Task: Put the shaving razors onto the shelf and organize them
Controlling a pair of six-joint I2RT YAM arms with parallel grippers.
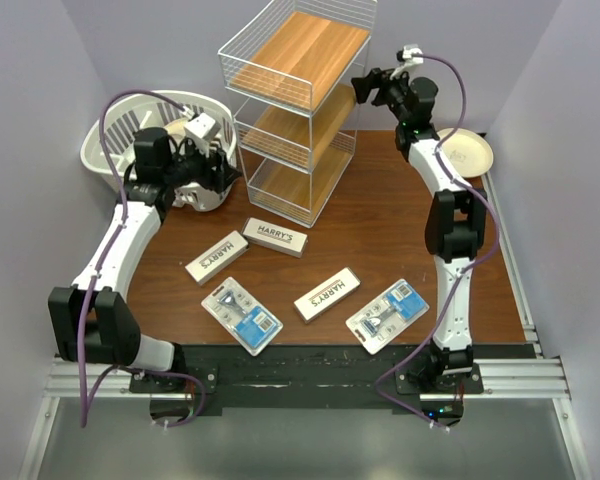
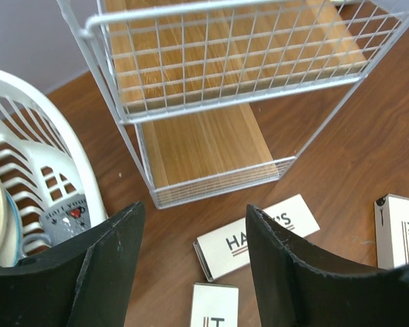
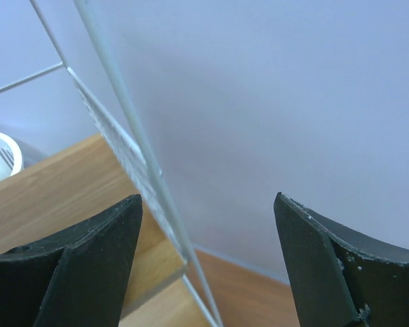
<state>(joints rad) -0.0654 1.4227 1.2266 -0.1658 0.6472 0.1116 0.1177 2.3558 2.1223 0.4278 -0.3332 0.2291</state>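
Observation:
Three white "HARRY'S" boxes lie on the table: one (image 1: pixel 276 237) nearest the shelf, one (image 1: pixel 216 257) to its left, one (image 1: pixel 327 293) nearer the front. Two clear blister packs (image 1: pixel 242 315) (image 1: pixel 387 315) lie by the front edge. The white wire shelf (image 1: pixel 300 100) with wooden tiers stands at the back; its tiers look empty. My left gripper (image 1: pixel 218 178) is open and empty, raised beside the basket left of the shelf. In the left wrist view it (image 2: pixel 193 208) hangs over a box (image 2: pixel 255 235). My right gripper (image 1: pixel 361 90) is open and empty, up against the shelf's right side (image 3: pixel 133 153).
A white slatted basket (image 1: pixel 120 140) holding a cream plate stands at the back left, close to my left arm. Another cream plate (image 1: pixel 465 152) lies at the back right. Lilac walls close in the table on three sides.

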